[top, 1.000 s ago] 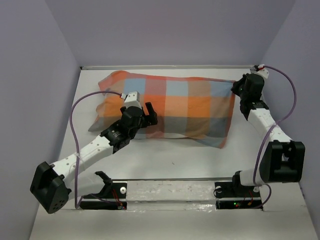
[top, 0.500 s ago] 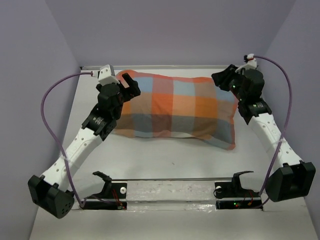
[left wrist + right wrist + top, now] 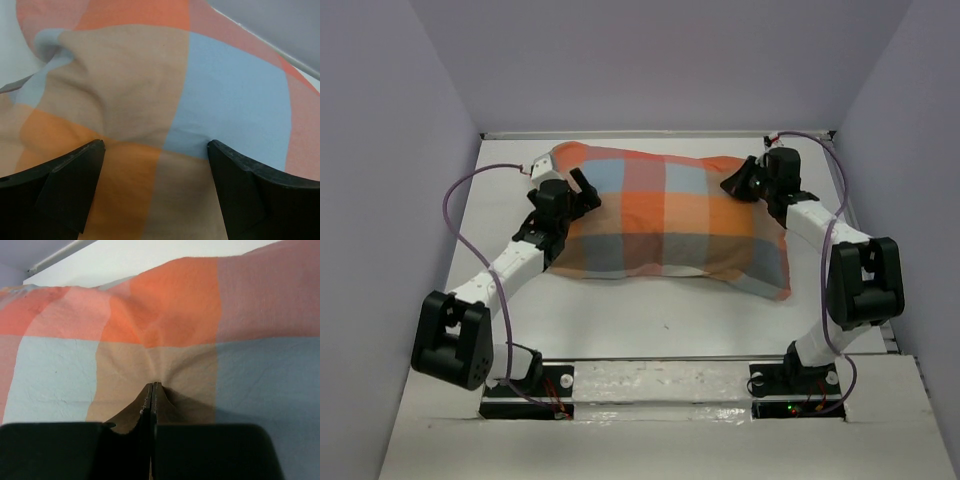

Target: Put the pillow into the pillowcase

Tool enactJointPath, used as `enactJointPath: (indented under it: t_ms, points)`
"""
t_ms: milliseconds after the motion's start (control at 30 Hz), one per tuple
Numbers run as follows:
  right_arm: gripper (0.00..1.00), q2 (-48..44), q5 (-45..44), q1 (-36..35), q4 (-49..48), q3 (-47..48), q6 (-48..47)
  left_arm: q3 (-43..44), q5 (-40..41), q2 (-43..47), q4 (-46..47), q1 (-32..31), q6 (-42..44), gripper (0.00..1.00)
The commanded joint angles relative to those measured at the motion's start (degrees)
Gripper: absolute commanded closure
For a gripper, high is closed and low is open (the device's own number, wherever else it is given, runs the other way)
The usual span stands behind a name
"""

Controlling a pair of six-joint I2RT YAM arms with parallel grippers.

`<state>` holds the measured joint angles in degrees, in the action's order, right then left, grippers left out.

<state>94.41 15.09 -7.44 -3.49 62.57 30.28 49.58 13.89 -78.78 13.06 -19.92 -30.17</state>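
Across the upper middle of the top view, the checked pillowcase [image 3: 670,225] lies plump. No white pillow shows, so it is probably fully inside. The left gripper [image 3: 582,190] sits spread against the case's left end, and the right gripper [image 3: 735,186] pinches a fabric fold at the upper right. Only letting go seems left.

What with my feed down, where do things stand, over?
Left gripper open against pillowcase. Right gripper shut, pinching its fabric. Pillowcase plump, no pillow showing. Nothing in the way.
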Motion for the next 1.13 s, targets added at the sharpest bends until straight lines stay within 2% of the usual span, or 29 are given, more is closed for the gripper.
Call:
enactJointPath:
  t_ms: [0, 33, 133, 167, 200, 233, 300, 367, 467, 600, 733, 900, 1100]
  points:
    - [0.98, 1.0, 2.1, 1.1, -2.2, 2.2, -1.9, -10.4, 0.7, 9.7, 3.9, 1.4, -4.2, 0.01]
    - [0.94, 1.0, 2.8, 1.1, -2.1, 2.9, -1.8, -11.3, 0.9, 11.5, 3.6, 1.4, -4.4, 0.01]
    - [0.68, -3.0, 5.7, 1.1, 0.5, 5.5, -0.7, -10.3, 1.1, 19.0, 0.0, 1.4, -3.0, 0.01]
    - [0.51, -5.0, 6.7, 1.1, 1.1, 6.2, -0.3, -8.2, 0.8, 22.6, -1.0, 1.1, -2.2, 0.01]
    - [0.43, -7.5, 7.0, 1.1, 1.7, 6.2, 0.4, -6.9, -0.1, 24.2, -2.6, 0.9, -0.7, 0.01]
    - [0.28, -13.0, 7.0, 1.1, 2.4, 6.3, 0.6, -5.6, -0.7, 25.9, -3.2, 0.4, 0.1, 0.01]
    - [0.05, -19.4, 5.8, 1.1, 4.6, 5.5, 0.6, -2.3, -2.7, 31.0, -4.0, -2.0, 1.3, 0.01]
    - [0.0, -29.8, 3.5, 1.1, 5.9, 4.2, 0.3, -0.5, -3.9, 36.8, -4.1, -4.1, 2.8, 0.01]
    - [0.0, -43.8, 0.3, 1.1, 8.7, 1.3, 0.2, 0.9, -10.5, 43.1, -3.7, -6.4, 4.2, 0.01]
    - [0.0, -60.1, -6.2, 1.1, 9.9, -3.5, 0.0, 0.8, -24.0, 50.4, -0.7, -6.6, 4.8, 0.01]
    - [0.0, -71.2, -10.8, 1.1, 10.2, -6.7, -1.4, 0.7, -25.0, 56.7, -2.5, -6.5, 5.1, 0.01]
    - [0.0, -76.7, -10.3, 1.1, 9.7, -7.7, -1.3, -1.7, -24.1, 63.1, -2.9, -6.6, 5.4, 0.01]
    - [0.0, -77.3, -10.6, 1.1, 9.7, -8.2, -1.5, -3.9, -22.0, 63.8, -5.3, -6.5, 6.6, 0.01]
